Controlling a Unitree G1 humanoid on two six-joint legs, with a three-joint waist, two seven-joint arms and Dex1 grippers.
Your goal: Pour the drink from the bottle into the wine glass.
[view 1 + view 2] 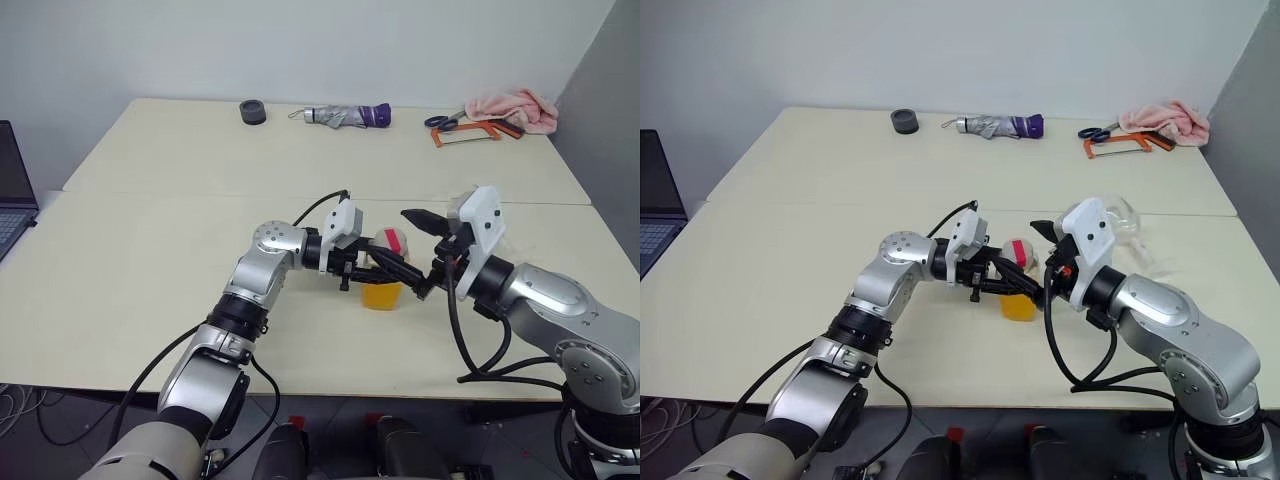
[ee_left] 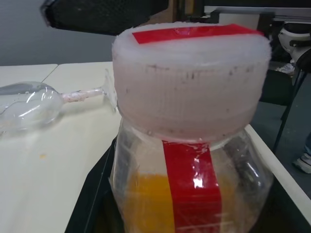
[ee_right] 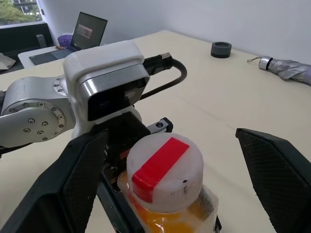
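The bottle [image 1: 384,272] is a small clear one with a red label strip and a white cap [image 3: 163,172] with a red stripe. It stands about upright over the middle of the table, and the orange-yellow drink [image 1: 381,295] fills its lower part. My left gripper [image 1: 372,268] is shut on the bottle's body from the left. My right gripper [image 3: 170,138] is open, with one black finger on each side of the cap and not touching it. The wine glass [image 2: 29,104] lies on its side on the table beyond my right gripper.
Along the table's far edge lie a black tape roll [image 1: 253,111], a folded umbrella [image 1: 348,116], scissors [image 1: 445,121], an orange-framed saw [image 1: 470,134] and a pink towel [image 1: 515,107]. A laptop [image 1: 12,190] sits at the far left.
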